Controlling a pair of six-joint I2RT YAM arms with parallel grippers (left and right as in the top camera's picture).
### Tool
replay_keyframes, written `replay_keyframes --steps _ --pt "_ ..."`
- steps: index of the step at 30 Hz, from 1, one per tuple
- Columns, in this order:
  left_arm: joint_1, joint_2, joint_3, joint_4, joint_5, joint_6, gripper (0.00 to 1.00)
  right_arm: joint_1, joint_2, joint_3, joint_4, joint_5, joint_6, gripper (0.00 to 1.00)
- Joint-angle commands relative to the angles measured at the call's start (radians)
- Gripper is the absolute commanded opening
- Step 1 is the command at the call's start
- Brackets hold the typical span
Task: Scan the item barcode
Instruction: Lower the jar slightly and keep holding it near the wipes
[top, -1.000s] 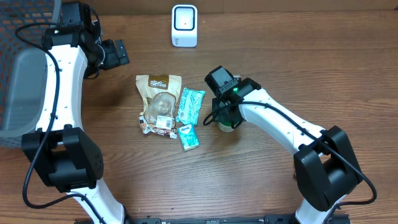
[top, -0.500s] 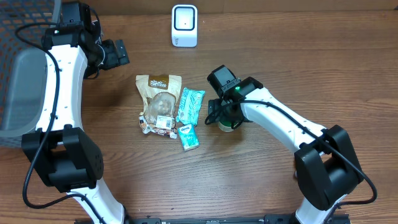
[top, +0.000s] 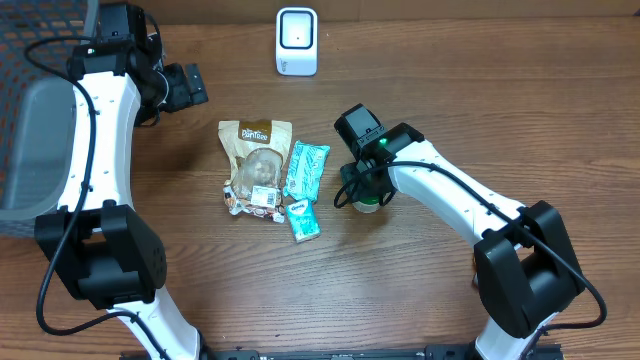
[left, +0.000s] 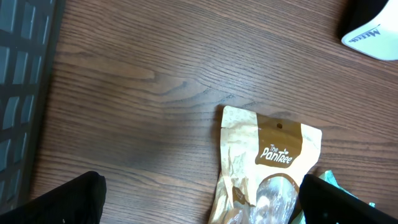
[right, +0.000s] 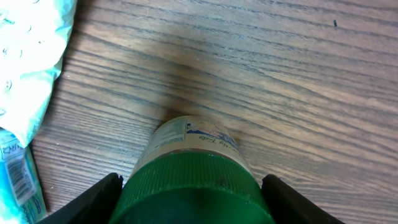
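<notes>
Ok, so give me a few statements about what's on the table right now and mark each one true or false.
1. The right gripper has a finger on either side of the green-lidded jar. True.
2. The left gripper holds the brown pouch. False: it hangs open, away from the pouch, with nothing in it.
3. The white scanner stands apart from all the items. True.
4. The jar stands between the pouch and the teal packet. False: the teal packet lies between the pouch and the jar.
</notes>
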Motion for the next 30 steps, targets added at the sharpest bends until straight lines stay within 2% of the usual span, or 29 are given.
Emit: replay_keyframes --steps 1,3,5,6,9,11,19,30 --pt "-0.01 -0.014 0.013 -0.002 0.011 0.016 0.99 -0.002 -0.006 -0.002 -0.007 -0.004 0.148 0.66" --pt "-0.01 -0.014 0.013 -0.002 0.011 0.016 1.0 -0.002 -0.006 -0.002 -0.018 -0.005 0.298 0.62" --pt "-0.01 -0.014 0.013 -0.002 0.011 0.016 1.0 0.001 -0.006 -0.002 -0.026 -0.035 0.453 0.63" --pt "-0.01 -0.014 0.013 -0.002 0.011 0.016 0.99 0.004 -0.006 -0.002 -0.016 -0.063 0.486 0.64" --pt "-0.01 -0.014 0.013 -0.002 0.011 0.016 1.0 0.02 -0.006 -0.002 0.013 -0.085 0.48 0.65" --pt "-0.01 -0.014 0.013 -0.002 0.011 0.016 1.0 0.025 -0.006 -0.002 0.016 -0.051 0.476 0.73" --pt "-0.01 -0.014 0.013 -0.002 0.011 0.016 1.0 0.023 -0.006 -0.002 -0.011 -0.034 0.266 1.0" --pt "-0.01 -0.014 0.013 -0.002 0.011 0.016 1.0 0.023 -0.006 -0.002 0.016 -0.045 0.022 1.0"
